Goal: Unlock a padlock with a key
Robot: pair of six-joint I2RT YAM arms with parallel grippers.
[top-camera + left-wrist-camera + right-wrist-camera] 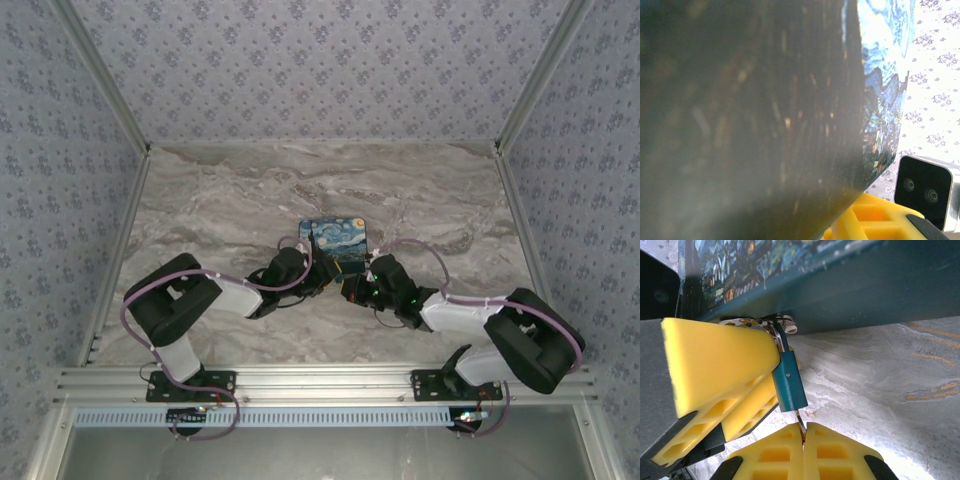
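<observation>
The right gripper (803, 435) is closed on the key (800, 421), whose tip is set in the underside of the padlock (789, 382). The padlock is hung from a metal hasp (776, 320) on the painted box (335, 238). The left gripper (771, 375) is laid against the padlock; whether it is clasped cannot be told. The box is stood midway between the left and right edges of the table (220, 200).

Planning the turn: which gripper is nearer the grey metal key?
Right gripper: pinching the grey metal key beneath the teal padlock. Left gripper sits beside the shackle.
</observation>
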